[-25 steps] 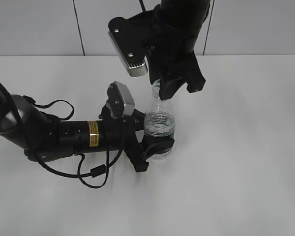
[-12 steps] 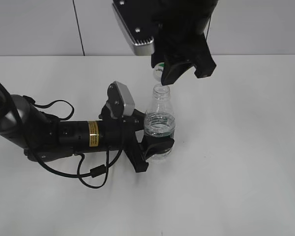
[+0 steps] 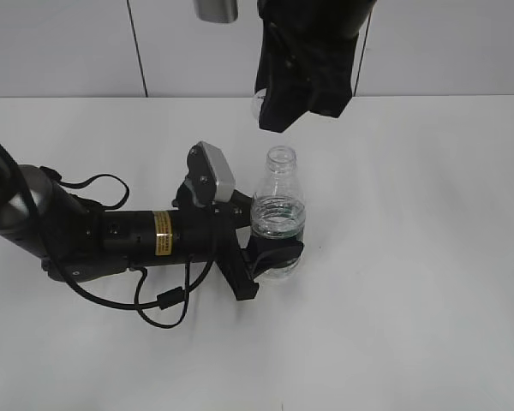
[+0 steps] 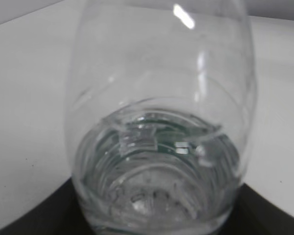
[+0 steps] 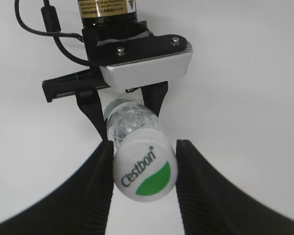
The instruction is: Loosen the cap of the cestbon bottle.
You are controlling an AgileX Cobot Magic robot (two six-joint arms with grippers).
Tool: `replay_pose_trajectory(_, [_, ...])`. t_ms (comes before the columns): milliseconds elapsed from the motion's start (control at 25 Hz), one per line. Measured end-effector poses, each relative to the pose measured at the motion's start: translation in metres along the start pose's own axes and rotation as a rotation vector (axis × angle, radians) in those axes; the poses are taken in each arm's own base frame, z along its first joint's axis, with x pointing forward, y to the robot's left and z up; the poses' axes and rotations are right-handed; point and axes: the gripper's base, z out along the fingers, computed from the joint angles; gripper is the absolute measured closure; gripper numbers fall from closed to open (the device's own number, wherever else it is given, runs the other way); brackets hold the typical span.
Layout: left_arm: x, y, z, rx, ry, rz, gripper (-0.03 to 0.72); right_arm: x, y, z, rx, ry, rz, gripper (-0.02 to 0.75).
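Note:
The cestbon bottle (image 3: 278, 214) stands upright on the white table, its neck open and capless. My left gripper (image 3: 270, 248) is shut on its lower body; the bottle fills the left wrist view (image 4: 159, 122). My right gripper (image 3: 270, 107) is raised above and slightly left of the bottle's mouth. In the right wrist view my right gripper (image 5: 143, 171) is shut on the white cap (image 5: 144, 169) with the green mark, lifted clear of the bottle (image 5: 130, 120) below.
The white table (image 3: 428, 257) extends to the right and front. A black cable (image 3: 154, 300) loops beside the left arm. A grey panelled wall (image 3: 68, 43) stands behind the table.
My right gripper has risen with the cap, from touching the bottle's neck to well above it. The bottle's mouth now stands open. The left arm and bottle have not moved.

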Motion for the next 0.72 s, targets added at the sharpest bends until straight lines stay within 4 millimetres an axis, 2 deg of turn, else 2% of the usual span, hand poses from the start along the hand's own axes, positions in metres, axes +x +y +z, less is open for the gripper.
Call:
replay_pose_trajectory(320, [0.0, 0.0, 0.0, -0.001, 0.004, 0.0, 0.279, -0.001, 0.0, 0.0, -0.006, -0.008, 0.343, 0.443])
replay_pose_trajectory(520, [0.0, 0.0, 0.0, -0.001, 0.004, 0.0, 0.279, 0.0, 0.0, 0.0, -0.004, -0.003, 0.473, 0.443])
replay_pose_trajectory(720, [0.0, 0.0, 0.0, -0.001, 0.004, 0.0, 0.279, 0.017, -0.009, -0.003, 0.017, 0.007, 0.607, 0.443])
